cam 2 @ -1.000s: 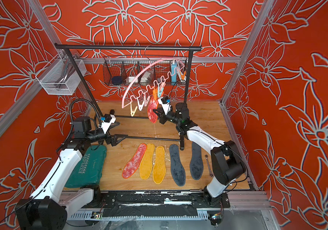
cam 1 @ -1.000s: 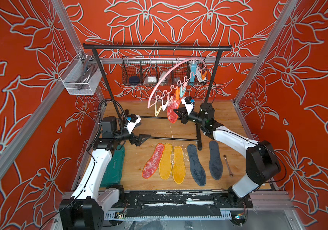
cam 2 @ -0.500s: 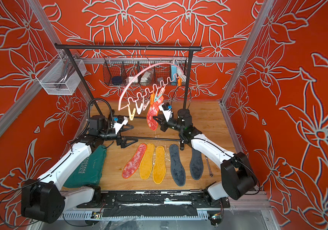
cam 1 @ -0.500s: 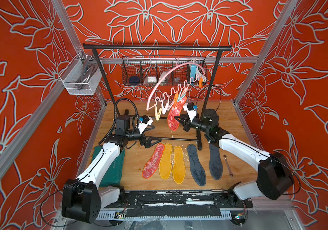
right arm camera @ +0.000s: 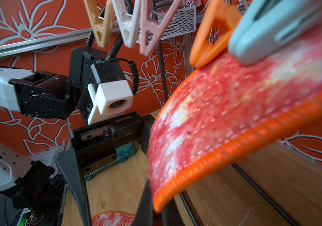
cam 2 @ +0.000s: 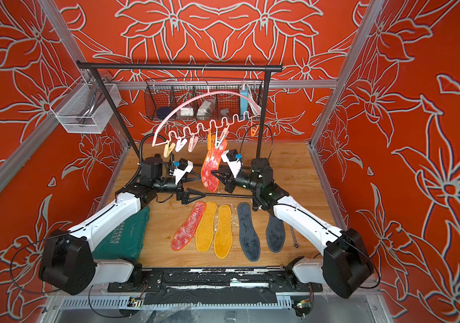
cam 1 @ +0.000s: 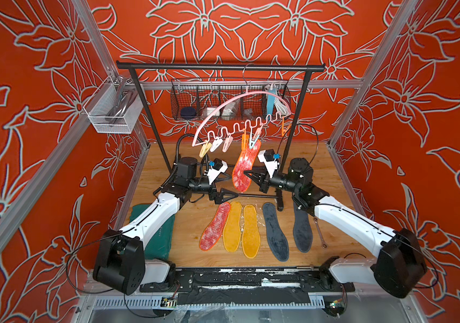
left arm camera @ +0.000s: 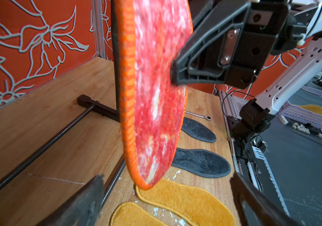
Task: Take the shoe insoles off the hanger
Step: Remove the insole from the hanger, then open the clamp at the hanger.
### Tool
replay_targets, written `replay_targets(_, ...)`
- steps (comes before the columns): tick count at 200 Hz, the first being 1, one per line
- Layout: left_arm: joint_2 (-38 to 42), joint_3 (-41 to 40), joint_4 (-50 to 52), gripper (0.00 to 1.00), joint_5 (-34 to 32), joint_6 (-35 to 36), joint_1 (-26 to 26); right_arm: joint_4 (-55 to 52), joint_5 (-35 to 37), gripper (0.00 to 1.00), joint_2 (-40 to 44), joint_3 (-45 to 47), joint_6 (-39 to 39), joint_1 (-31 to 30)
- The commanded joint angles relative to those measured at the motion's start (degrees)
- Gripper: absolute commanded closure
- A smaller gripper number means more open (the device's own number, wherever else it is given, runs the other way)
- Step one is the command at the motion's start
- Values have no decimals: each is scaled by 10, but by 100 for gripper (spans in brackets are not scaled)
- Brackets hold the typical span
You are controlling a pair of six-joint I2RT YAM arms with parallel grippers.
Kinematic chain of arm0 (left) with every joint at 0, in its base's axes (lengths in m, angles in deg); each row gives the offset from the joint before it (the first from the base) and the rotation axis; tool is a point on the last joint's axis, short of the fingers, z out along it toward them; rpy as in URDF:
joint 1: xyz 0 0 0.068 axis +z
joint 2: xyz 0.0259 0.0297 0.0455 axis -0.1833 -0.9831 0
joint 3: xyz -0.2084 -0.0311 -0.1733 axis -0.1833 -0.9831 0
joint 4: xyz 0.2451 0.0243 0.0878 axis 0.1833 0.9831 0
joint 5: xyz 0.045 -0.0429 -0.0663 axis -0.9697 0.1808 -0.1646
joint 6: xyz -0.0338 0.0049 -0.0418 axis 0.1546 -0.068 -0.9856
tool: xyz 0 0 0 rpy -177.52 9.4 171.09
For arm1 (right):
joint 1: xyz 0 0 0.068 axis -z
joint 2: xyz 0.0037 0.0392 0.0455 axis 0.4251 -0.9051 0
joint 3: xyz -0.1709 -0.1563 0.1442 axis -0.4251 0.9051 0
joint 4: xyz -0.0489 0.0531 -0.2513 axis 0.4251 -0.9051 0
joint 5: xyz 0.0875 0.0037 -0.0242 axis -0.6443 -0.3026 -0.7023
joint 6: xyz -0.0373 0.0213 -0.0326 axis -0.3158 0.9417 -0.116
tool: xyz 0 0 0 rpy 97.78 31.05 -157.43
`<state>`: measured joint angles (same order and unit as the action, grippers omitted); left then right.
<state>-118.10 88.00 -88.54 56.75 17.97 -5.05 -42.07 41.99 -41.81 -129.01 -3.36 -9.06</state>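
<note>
Pinching last hung insole [cam 1: 242, 170] at its right edge with right gripper [cam 1: 248, 175], jaws pressed together on the fabric. Likely done to steady it and tug it down out of the clip. Hanging from hanger [cam 1: 231, 102] by a blue clip [cam 1: 254, 139] at the top end. Orange clip [right arm camera: 211, 39] just beside that; cannot tell if biting too. Holding left gripper [cam 1: 227, 185] spread wide and empty, just left of the insole's lower end. Probably lined up for a second hold lower down. Counting five more insoles [cam 1: 250, 232] flat on the counter [cam 1: 189, 237], near side of the rack [cam 1: 220, 67]: one red, two yellow, two grey. Presumably laid in a row to keep pairs together.

Versus a second ago:
- Brought left arm in from far left by the rack post to just beside the insole.
- Swung hanger round on the rack.
- Pulled insole nearer and lower.
- Kept right grip unchanged.
</note>
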Motion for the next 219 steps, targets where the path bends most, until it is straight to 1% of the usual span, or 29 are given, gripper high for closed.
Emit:
replay_targets(1,-9,14,-30,15,7,-16,-15,1,-17,100,13,9,16,-7)
replay_targets(29,-19,17,-33,34,9,-22,-24,16,-34,100,18,15,33,-11)
replay_targets(44,-19,14,-35,41,13,-19,-26,25,-40,99,18,18,42,-12)
replay_targets(60,-21,14,-34,53,18,-10,-27,25,-49,100,20,19,45,-13)
replay_targets(76,-25,22,-19,70,34,-2,-28,27,-48,99,24,23,45,-12)
replay_targets(97,-18,21,5,100,56,28,-28,16,-34,97,32,24,37,-13)
replay_targets(102,-17,19,7,100,59,34,-28,10,-30,95,34,22,33,-13)
replay_targets(107,-15,16,11,100,64,39,-28,6,-29,90,36,21,27,-13)
replay_targets(114,-12,15,21,100,72,49,-28,-1,-27,79,40,20,20,-13)
replay_targets(118,-12,15,31,100,78,56,-28,-4,-26,71,41,20,17,-13)
replay_targets(123,-10,17,43,100,84,67,-28,-8,-24,64,43,20,13,-12)
replay_targets(136,-6,16,67,100,94,86,-28,-14,-23,55,43,15,9,-9)
replay_targets(148,-2,12,78,100,100,100,-28,-20,-30,53,39,3,16,0)
replay_targets(162,-1,10,86,100,102,105,-28,-52,-34,50,30,-21,29,8)
replay_targets(179,3,10,100,100,106,113,-28,-82,-36,49,16,-52,41,14)
replay_targets(202,9,7,104,100,106,120,-28,-76,-49,48,4,-80,87,28)
replay_targets(213,10,8,109,100,106,121,-28,-63,-55,45,2,-86,106,34)
replay_targets(219,10,9,113,100,106,123,-28,-56,-52,42,1,-90,115,37)
